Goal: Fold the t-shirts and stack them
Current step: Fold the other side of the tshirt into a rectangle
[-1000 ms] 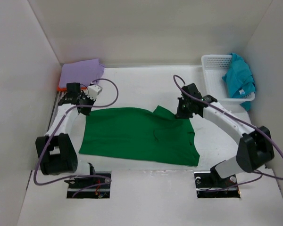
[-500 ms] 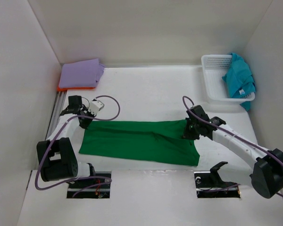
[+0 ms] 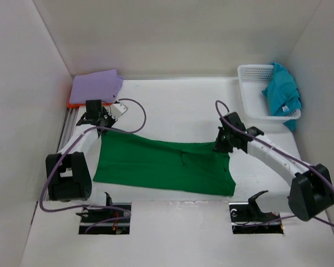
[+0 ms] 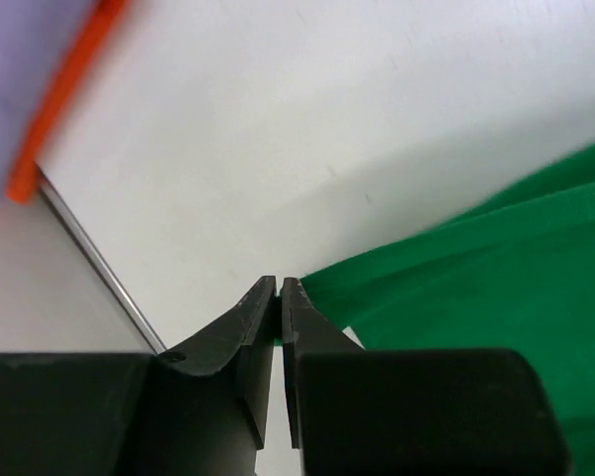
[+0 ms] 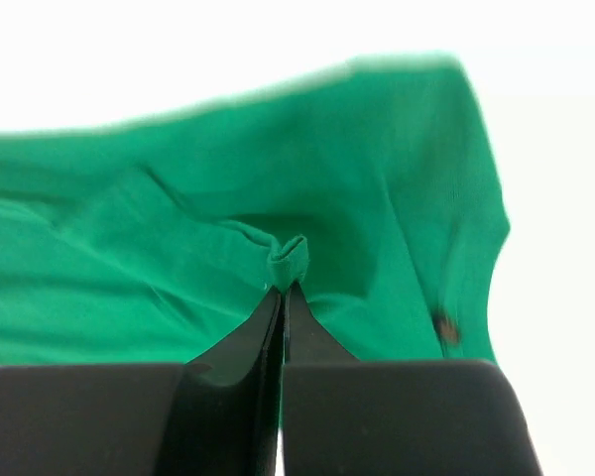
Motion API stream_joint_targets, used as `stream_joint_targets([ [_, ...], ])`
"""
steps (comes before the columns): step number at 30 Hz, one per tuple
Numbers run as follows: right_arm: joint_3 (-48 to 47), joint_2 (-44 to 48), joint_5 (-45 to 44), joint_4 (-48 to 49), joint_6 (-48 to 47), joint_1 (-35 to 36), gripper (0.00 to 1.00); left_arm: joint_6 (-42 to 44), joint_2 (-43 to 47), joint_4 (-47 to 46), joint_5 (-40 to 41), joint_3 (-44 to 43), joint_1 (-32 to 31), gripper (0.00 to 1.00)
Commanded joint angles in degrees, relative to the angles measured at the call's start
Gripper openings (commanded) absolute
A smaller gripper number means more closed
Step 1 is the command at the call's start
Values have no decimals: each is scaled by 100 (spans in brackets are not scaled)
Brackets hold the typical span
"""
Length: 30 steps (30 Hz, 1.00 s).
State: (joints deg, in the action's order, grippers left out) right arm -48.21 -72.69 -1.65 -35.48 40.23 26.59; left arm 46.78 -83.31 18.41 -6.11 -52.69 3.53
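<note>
Left hand (image 4: 279, 285) all but closed, pinching a corner of the green t-shirt (image 3: 156, 167). Right hand (image 5: 283, 290) clamped tight on a bunched fold at its far edge.

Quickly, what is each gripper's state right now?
Left gripper: closed on an edge of the green soft cloth t-shirt.
Right gripper: closed on a pinched fold of the same t-shirt.

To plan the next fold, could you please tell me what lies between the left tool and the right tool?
The green t-shirt stretches between the left tool and the right tool, each shut on its far edge; the top view shows this.
</note>
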Motion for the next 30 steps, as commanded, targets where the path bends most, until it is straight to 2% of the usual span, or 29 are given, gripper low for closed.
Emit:
stream_joint_targets([
  [1,-934,-499,-239,446,-454,-211,0,-161,-352,-935,189,-531,-94,6],
  [5,-1086,-659,-301,464,-525,-203,0,-187,-397,-1111,163,-471,-102,6],
  [11,-568,-80,-266,341,-253,-1,0,-73,182,-1411,40,249,-59,6],
  [21,794,667,-11,182,433,334,0,50,526,-322,-101,1023,144,6],
  [30,1059,695,147,323,574,360,0,199,605,513,-259,1059,144,8],
])
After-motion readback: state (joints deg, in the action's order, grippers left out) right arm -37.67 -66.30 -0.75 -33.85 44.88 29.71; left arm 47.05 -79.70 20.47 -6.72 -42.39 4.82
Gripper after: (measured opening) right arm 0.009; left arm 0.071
